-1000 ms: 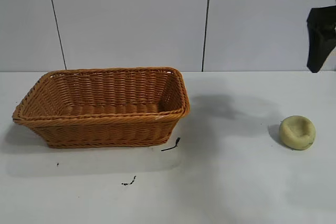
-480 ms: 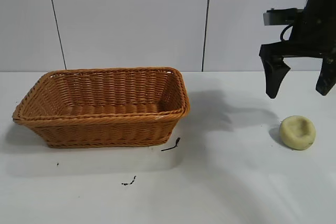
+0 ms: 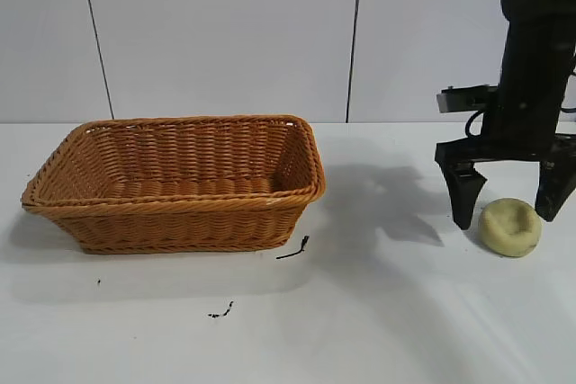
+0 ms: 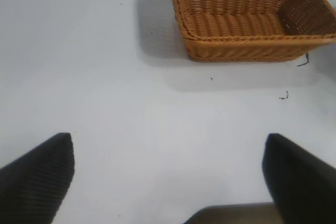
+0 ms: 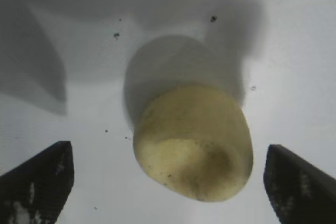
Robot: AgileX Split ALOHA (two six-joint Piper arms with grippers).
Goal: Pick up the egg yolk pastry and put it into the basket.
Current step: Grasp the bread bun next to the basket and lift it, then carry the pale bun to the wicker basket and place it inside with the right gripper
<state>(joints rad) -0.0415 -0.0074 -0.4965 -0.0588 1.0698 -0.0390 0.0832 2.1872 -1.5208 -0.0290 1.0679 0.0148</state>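
Note:
The egg yolk pastry [image 3: 510,227], a small pale yellow dome with a dented top, lies on the white table at the right. My right gripper [image 3: 510,211] hangs open just above and behind it, one finger [image 3: 463,193] on each side, neither touching it. From the right wrist the pastry [image 5: 193,144] fills the space between the spread fingertips [image 5: 47,174]. The orange-brown wicker basket [image 3: 176,215] stands at the left, empty. My left gripper [image 4: 168,153] shows only in its own wrist view, open over bare table, with the basket [image 4: 252,45] farther off.
Small dark scraps [image 3: 293,250] lie on the table in front of the basket's right corner, and another [image 3: 221,311] nearer the front edge. A white panelled wall closes the back. Bare table separates basket and pastry.
My right arm has come in from the upper right edge and descended, so its open fingers now straddle the pastry. The pastry and basket have not moved.

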